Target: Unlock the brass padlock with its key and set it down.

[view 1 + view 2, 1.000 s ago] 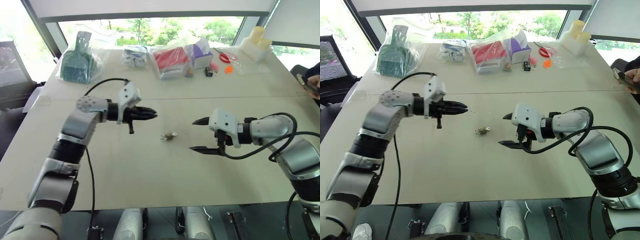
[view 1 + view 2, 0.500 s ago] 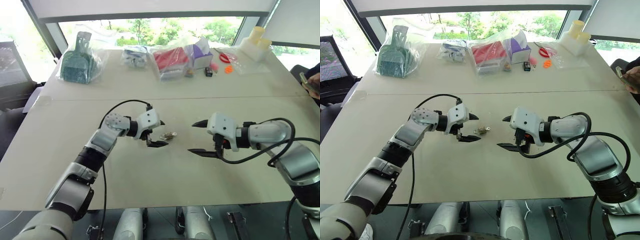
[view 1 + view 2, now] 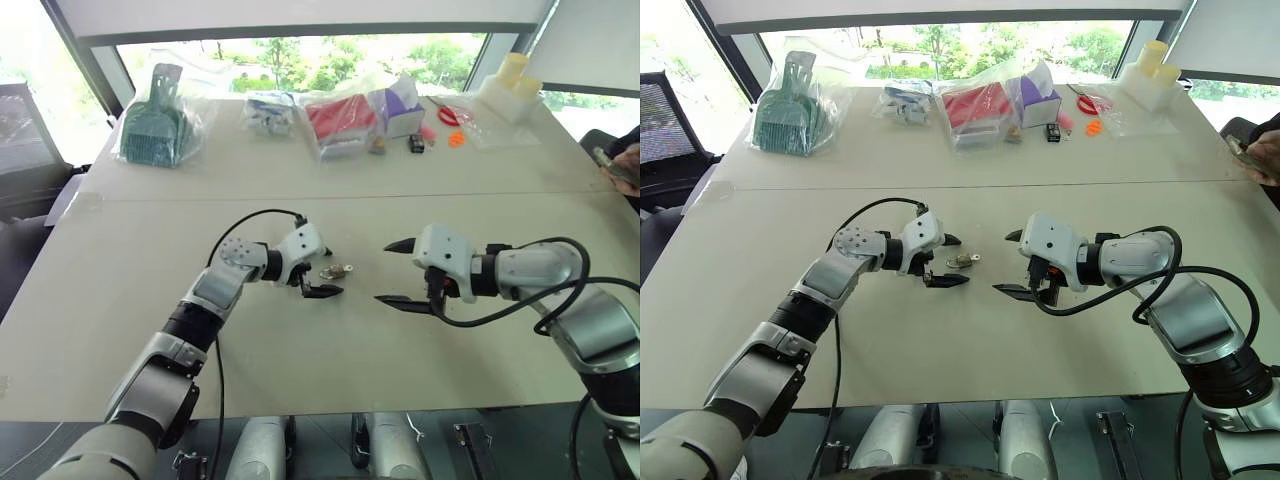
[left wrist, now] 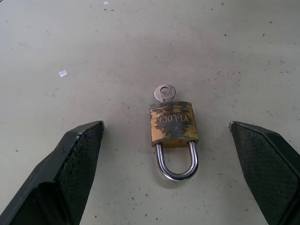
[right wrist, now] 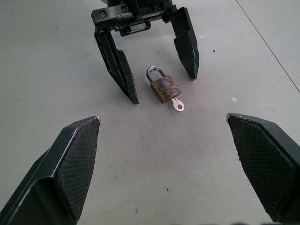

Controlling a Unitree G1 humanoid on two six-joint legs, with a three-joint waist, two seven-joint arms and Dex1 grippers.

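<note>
On the pale table point(image 3: 300, 370), as seen from the head views, one brass padlock point(image 3: 334, 272) is found lying flat with one key point(image 3: 348, 268) in its keyhole, between two grippers. The left gripper point(image 3: 322, 277) is reached in low from the left, its fingers spread to either side of the padlock without touching it; the right gripper point(image 3: 392, 273) is held just to the padlock's right, fingers parted wide, nothing in them. Along the far edge are laid a bagged green dustpan point(image 3: 153, 128), a bagged red item point(image 3: 342, 120), a purple box point(image 3: 403, 105) and white bottles point(image 3: 512, 85) — all well apart from the lock. From the left wrist, the padlock point(image 4: 173, 126) is shown shackle-first, key point(image 4: 164, 92) at its far end, framed by two open fingers point(image 4: 70, 164). From the right wrist, two fingers point(image 5: 70, 168) are splayed, and beyond them the padlock point(image 5: 164, 89) is bracketed by the left gripper point(image 5: 161, 89) — nothing stands in the way.
</note>
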